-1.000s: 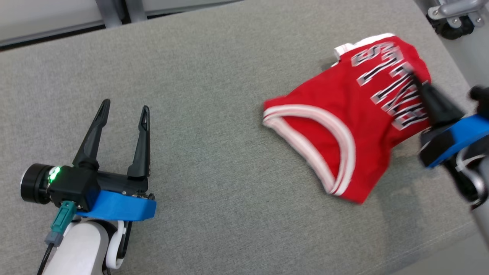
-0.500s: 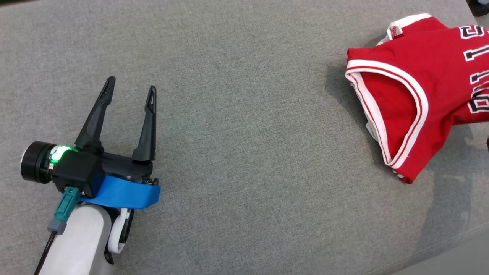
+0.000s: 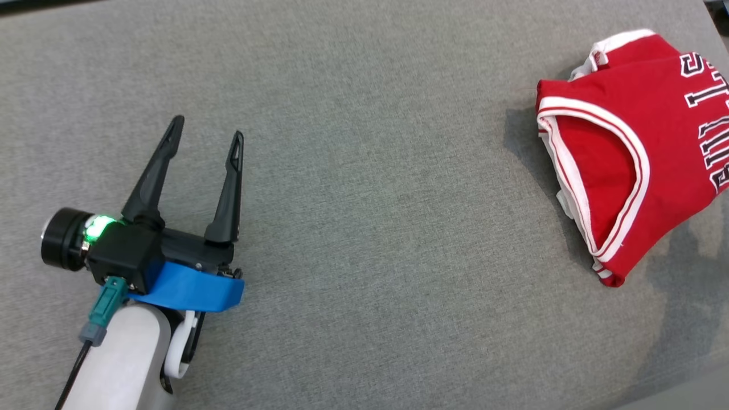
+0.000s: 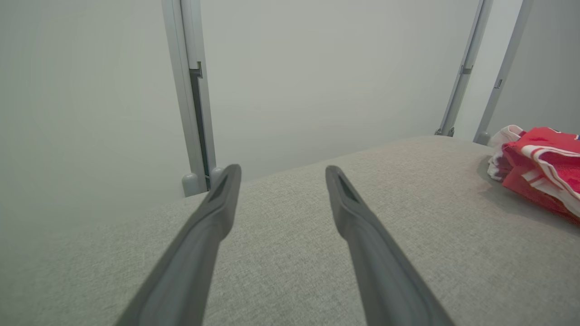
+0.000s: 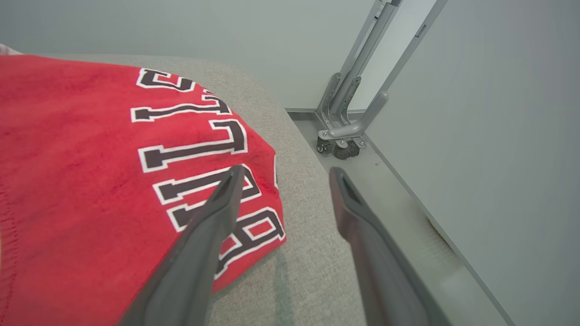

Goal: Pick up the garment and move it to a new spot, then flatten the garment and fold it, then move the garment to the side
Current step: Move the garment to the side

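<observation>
A red jersey with white trim and black lettering lies folded at the right end of the grey padded table; it runs off the head view's right edge. My left gripper hovers open over the table's left part, far from the jersey, nothing between its fingers. In the right wrist view my right gripper is open just above the jersey's lettered edge, near the table's right end, holding nothing.
The table's right edge drops to a floor where a wheeled grey metal stand sits. Grey frame posts and pale wall panels stand behind the table's far edge. A wide stretch of bare fabric lies between my left gripper and the jersey.
The camera has swung, and my right gripper has pulled the jersey toward the right edge of the picture. My right gripper, blurred at the jersey's right side a second ago, has left the head view. The left gripper stays open.
</observation>
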You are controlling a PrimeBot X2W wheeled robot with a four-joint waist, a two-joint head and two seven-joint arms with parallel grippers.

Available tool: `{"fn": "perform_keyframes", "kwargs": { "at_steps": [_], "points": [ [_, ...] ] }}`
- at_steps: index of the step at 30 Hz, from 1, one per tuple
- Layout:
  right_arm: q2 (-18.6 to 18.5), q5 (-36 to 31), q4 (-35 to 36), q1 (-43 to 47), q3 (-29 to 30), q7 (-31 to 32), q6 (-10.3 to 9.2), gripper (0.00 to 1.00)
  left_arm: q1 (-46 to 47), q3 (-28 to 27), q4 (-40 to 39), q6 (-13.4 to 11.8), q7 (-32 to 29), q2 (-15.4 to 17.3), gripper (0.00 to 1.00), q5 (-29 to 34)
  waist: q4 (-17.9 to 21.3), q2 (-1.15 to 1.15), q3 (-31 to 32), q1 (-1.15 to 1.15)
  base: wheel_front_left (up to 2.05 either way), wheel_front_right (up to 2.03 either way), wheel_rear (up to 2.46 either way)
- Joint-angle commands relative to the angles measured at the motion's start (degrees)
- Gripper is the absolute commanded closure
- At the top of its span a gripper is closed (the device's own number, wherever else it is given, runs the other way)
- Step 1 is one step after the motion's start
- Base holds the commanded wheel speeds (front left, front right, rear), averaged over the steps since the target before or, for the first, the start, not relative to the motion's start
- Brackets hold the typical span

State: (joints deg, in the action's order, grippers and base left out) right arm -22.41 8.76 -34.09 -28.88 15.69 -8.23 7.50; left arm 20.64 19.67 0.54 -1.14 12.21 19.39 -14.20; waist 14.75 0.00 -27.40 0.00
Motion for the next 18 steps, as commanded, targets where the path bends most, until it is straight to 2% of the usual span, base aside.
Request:
{"fn": "perform_keyframes", "kwargs": {
  "at_steps": [1,8,14,18],
  "points": [
    [0.64,-0.98,0.73,1.45,1.16,-0.87,-0.02,0.0,-0.8,0.11,0.46,-0.27,0.33,-0.05,0.0,-0.52,-0.15,0.0,0.78,0.0,0.0,0.0,0.0],
    [6.8,-2.58,10.59,10.69,2.85,-3.4,-0.02,0.0,-4.92,-0.4,2.66,-1.68,1.06,-0.87,0.0,-1.91,-2.0,0.0,6.58,0.0,0.0,0.0,0.0],
    [13.54,-2.58,21.44,17.96,-1.36,-0.86,-0.02,0.0,-9.0,-1.67,4.28,-2.99,1.54,-0.61,0.0,-3.5,-4.13,0.0,11.03,0.0,0.0,0.0,0.0],
    [16.21,-2.4,27.2,21.3,-4.21,0.78,-0.02,0.0,-11.37,-2.91,5.62,-4.13,1.78,-1.03,0.0,-4.81,-6.91,0.0,14.03,0.0,0.0,0.0,0.0]
  ]
}}
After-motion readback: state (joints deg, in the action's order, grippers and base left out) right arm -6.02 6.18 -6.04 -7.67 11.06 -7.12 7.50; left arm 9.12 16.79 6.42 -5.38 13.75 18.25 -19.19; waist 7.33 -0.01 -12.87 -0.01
